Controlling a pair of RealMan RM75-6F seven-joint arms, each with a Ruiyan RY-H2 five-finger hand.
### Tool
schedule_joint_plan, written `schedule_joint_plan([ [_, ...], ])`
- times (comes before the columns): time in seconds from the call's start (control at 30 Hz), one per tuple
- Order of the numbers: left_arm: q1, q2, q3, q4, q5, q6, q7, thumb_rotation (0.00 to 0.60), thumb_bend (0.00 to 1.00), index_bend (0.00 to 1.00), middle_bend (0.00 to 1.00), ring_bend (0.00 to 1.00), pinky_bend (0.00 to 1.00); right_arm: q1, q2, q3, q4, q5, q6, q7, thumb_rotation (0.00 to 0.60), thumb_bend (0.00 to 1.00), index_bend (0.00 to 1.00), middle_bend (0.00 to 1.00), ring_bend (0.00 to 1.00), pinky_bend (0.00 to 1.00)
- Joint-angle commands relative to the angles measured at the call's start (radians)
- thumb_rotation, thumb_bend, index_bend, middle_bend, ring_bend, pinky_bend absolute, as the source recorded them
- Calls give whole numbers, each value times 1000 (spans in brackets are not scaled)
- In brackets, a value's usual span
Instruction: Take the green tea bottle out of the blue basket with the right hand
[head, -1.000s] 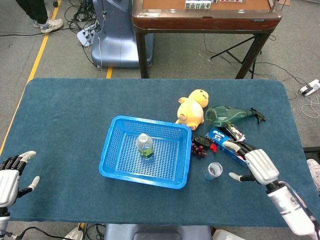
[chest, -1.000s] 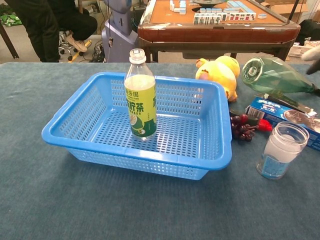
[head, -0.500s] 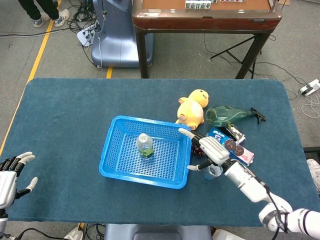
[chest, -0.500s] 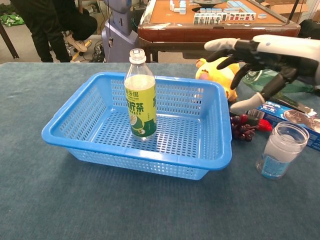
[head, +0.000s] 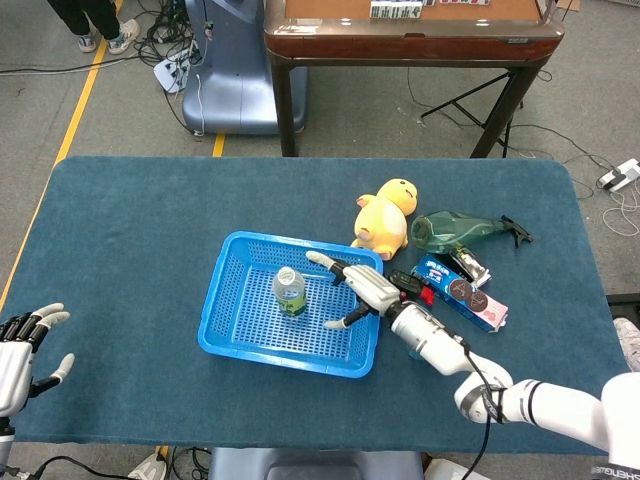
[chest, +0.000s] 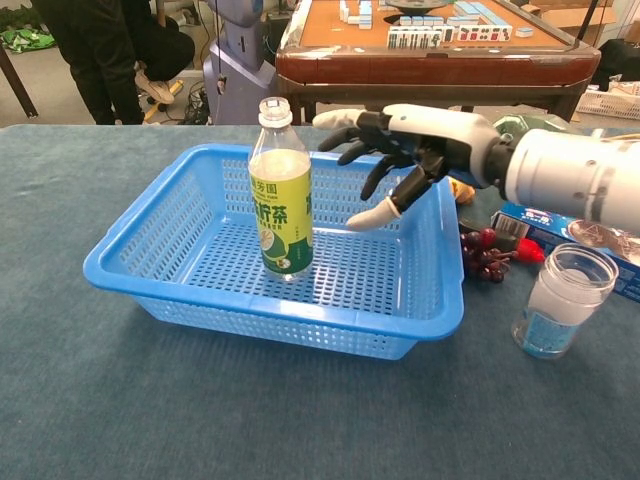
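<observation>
The green tea bottle stands upright in the middle of the blue basket. My right hand hovers over the basket's right half with fingers spread toward the bottle, a short gap away from it and holding nothing. At the table's near left corner my left hand stays open and empty; the chest view does not show it.
Right of the basket lie a yellow plush duck, a green bottle on its side, a blue cookie box, dark grapes and a small clear jar. A wooden table stands beyond the far edge.
My right hand has swung left from beside the jar to above the basket's right half, nearing the bottle. The bottle and the left hand have not moved.
</observation>
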Motion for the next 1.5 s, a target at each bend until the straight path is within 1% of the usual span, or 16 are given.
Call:
schedule_joint_plan([
  [0.03,1,1,-1,4,-2,0,-5,600,307,342,228,214,188,38,-51,15,48,20,-26,11,600,12,0,109,112,303],
  [0.13,1,4,0,6,-7,-4,-16,600,307,345,228,214,188,63,-95,24,88,34,-33,20,600,11,8,137,112,303],
  [0.23,3,11,3,6,-5,-7,-43,600,307,347,228,214,188,77,-143,34,135,51,-19,3,600,44,109,206,155,304],
  [0.3,5,13,5,10,-4,-6,-55,600,307,349,228,214,188,81,-176,42,163,66,-4,-8,600,150,231,276,220,345],
  [0.33,6,13,5,12,-4,-6,-57,600,307,350,228,214,188,82,-190,44,177,71,3,-14,600,187,269,298,240,366],
  [0.4,6,13,5,16,-4,-6,-62,600,307,353,228,214,188,86,-220,50,208,79,22,-27,600,305,374,362,303,437],
  [0.43,7,12,5,17,-4,-5,-63,600,307,354,228,214,188,86,-231,52,218,83,29,-28,600,345,410,388,330,467],
  [0.57,10,10,5,26,-5,-1,-73,600,307,358,228,214,188,83,-247,62,235,76,70,-2,600,417,496,452,405,556],
  [0.67,11,9,4,32,-9,-3,-77,600,307,359,228,214,187,70,-218,63,209,58,103,33,600,423,510,466,428,581],
  [0.8,4,9,2,35,-8,-12,-77,600,307,359,228,214,188,34,-111,59,105,30,149,72,600,424,511,466,432,588],
  [0.9,-1,8,0,36,-3,-14,-77,600,307,360,228,214,188,-8,10,52,-4,12,186,71,600,422,511,466,436,588],
  [1.0,-7,5,-2,35,0,-19,-74,600,307,360,228,214,188,-61,159,47,-132,16,209,79,600,418,511,466,439,589],
  [1.1,-12,2,-1,31,4,-23,-66,600,307,360,228,214,188,-108,284,45,-228,14,240,86,600,414,510,466,442,589],
  [1.2,-17,-1,-1,25,10,-26,-60,600,307,360,228,214,187,-156,393,39,-300,9,272,95,600,412,511,466,445,589],
  [1.37,-21,-2,0,15,16,-27,-51,600,307,360,228,214,188,-221,520,1,-357,-8,294,120,600,412,511,466,447,593],
  [1.5,-20,-2,2,12,16,-25,-49,600,307,360,228,214,188,-283,557,-54,-338,-21,318,139,600,412,511,466,448,594],
])
